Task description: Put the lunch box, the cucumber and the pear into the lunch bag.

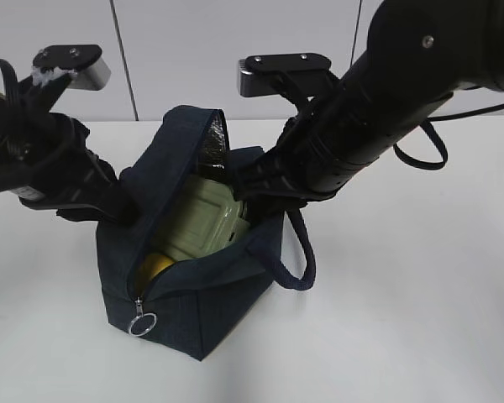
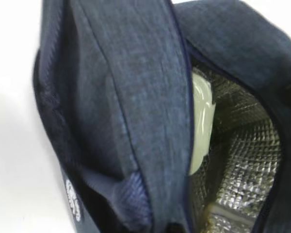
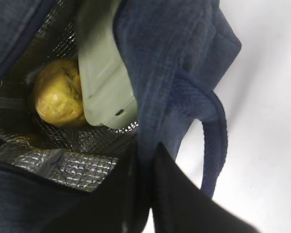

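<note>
- Lunch bag (image 1: 203, 285) stands upright on the white table (image 1: 420, 319), mouth open at the top, navy fabric, silver quilted lining (image 2: 242, 160) showing inside.
- Zipper runs down the bag's near corner; metal ring pull (image 1: 142, 323) hangs at its lower end, against the front face.
- One rope-like loop handle (image 1: 298, 252) droops over the bag's right side in the exterior view; the right wrist view shows the same handle (image 3: 214, 141) curving down outside the wall.
- Lunch box (image 1: 203, 220) is inside the bag, tilted on edge, sage-green lid facing up and toward the camera. In the left wrist view only a pale edge of it (image 2: 202, 121) shows past the fabric flap.
- Pear (image 1: 155, 266) is inside the bag, low at the near end of the opening, just beside the lunch box. In the right wrist view the pear (image 3: 58, 99) is yellow with brown specks, lying on the lining and touching the lunch box (image 3: 104, 82).
- Cucumber: cannot be made out in any view.
- Left gripper (image 1: 118, 201): at the bag's left rim, fingertips hidden by fabric. Cannot tell whether spread or closed; left wrist view shows only fabric and lining.
- Right gripper (image 1: 252, 189): at the bag's right rim, tip buried at the bag wall. In the right wrist view a dark finger (image 3: 184, 199) sits against the fabric edge; pinching or not, cannot tell.
</note>
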`<state>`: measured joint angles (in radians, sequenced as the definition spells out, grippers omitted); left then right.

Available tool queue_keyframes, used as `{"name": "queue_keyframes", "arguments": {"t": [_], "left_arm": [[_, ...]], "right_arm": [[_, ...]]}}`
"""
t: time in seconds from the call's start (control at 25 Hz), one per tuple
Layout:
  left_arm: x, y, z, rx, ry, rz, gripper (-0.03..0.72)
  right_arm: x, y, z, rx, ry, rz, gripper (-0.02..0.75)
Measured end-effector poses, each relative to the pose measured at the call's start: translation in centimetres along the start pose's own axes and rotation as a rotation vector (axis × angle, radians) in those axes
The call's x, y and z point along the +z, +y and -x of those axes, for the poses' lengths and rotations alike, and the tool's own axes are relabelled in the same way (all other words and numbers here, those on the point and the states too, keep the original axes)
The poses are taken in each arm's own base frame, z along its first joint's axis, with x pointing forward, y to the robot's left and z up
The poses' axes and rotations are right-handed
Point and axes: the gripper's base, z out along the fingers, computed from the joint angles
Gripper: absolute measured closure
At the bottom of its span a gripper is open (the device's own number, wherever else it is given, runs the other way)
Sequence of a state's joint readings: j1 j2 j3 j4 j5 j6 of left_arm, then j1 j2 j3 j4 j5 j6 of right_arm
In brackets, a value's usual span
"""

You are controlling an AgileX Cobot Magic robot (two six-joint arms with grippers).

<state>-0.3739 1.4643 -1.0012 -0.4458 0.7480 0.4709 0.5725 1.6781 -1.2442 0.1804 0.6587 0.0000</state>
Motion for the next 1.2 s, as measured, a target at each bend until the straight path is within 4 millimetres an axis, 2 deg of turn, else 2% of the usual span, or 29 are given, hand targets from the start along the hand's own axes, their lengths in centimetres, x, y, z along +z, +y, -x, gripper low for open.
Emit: {"name": "queue_keyframes", "arguments": {"t": [0.08, 0.12, 0.16, 0.2, 0.28, 0.48, 0.52, 0.64, 0.8, 0.84, 1.0, 1.08, 1.2], "left_arm": [[-0.9, -0.3, 0.1, 0.006, -0.028, 0.003, 0.484], [-1.3, -0.4, 0.1, 0.010, -0.041, 0.004, 0.436], [-1.8, -0.5, 0.1, 0.014, -0.056, 0.006, 0.402], [-2.3, -0.7, 0.2, 0.019, -0.072, 0.008, 0.373], [-3.2, -1.0, 0.2, 0.028, -0.100, 0.012, 0.345], [-6.1, -1.9, -0.4, 0.055, -0.207, 0.033, 0.331], [-6.5, -2.0, -0.9, 0.056, -0.241, 0.044, 0.330], [-7.2, -2.2, -3.5, 0.034, -0.345, 0.087, 0.330], [-7.7, -2.9, -7.6, 0.043, -0.474, 0.126, 0.330], [-7.7, -3.1, -8.4, 0.047, -0.492, 0.129, 0.331], [-8.1, -3.5, -10.9, 0.061, -0.543, 0.137, 0.341], [-8.4, -3.6, -11.3, 0.066, -0.557, 0.138, 0.341], [-8.5, -3.6, -11.5, 0.067, -0.563, 0.138, 0.345]], "right_arm": [[-0.3, 0.0, 0.2, -0.021, -0.022, 0.000, 0.482], [-0.4, 0.0, 0.2, -0.023, -0.027, 0.000, 0.440], [-0.8, 0.1, 0.3, -0.039, -0.042, 0.001, 0.440], [-1.3, 0.2, 0.4, -0.051, -0.057, 0.002, 0.278], [-2.2, 0.3, 0.6, -0.076, -0.084, 0.004, 0.229], [-5.6, 1.0, 1.0, -0.134, -0.195, 0.024, 0.203], [-6.8, 1.6, 0.8, -0.156, -0.236, 0.045, 0.202], [-8.2, 3.7, -0.7, -0.193, -0.326, 0.128, 0.202], [-7.8, 6.7, -4.6, -0.281, -0.447, 0.204, 0.216], [-7.2, 7.3, -5.8, -0.303, -0.475, 0.208, 0.223], [-5.5, 9.3, -9.4, -0.367, -0.556, 0.231, 0.237], [-4.9, 9.8, -10.2, -0.382, -0.572, 0.236, 0.240], [-4.3, 9.9, -10.2, -0.379, -0.596, 0.223, 0.243]]}}
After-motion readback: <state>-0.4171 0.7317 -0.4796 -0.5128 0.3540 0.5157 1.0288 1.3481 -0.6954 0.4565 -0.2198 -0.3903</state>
